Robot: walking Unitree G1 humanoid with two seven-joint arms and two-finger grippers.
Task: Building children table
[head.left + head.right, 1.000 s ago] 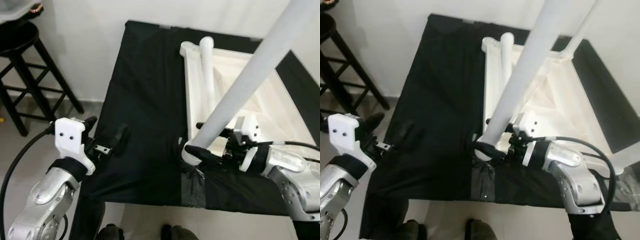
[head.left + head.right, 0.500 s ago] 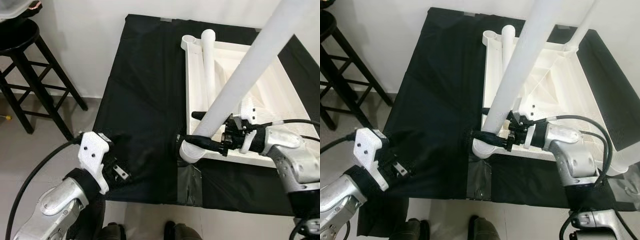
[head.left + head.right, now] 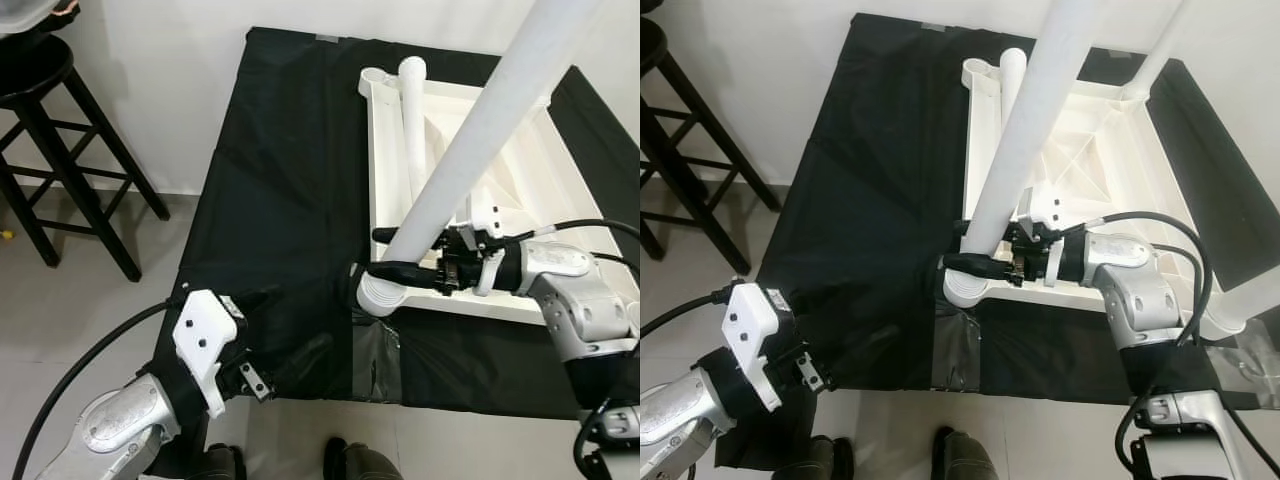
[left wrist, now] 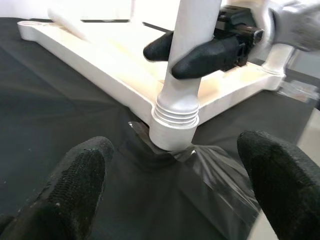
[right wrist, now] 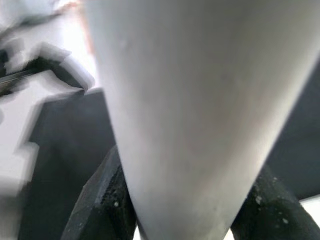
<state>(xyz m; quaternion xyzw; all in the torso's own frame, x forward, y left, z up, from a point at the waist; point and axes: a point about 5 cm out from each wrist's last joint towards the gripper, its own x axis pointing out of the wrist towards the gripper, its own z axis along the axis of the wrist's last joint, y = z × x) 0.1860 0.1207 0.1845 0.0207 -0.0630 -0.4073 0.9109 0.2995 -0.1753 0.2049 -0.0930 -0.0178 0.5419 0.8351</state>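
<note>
Right gripper [image 3: 385,254] clenched around the white plastic table leg [image 3: 470,150].
The smooth round leg rose centre-frame from the upturned white tabletop [image 3: 520,190]; left gripper [image 3: 285,330] spread wide, lower left.

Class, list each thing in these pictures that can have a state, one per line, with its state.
Table top: upside down on the black cloth.
Upright leg: standing in the near corner socket.
Loose leg: lying on the table top.
Right claw: shut on the upright leg.
Left claw: open, holding nothing.

table leg [image 3: 480,130] runs past the top edge; stool [image 3: 45,110] cropped — left.
</note>
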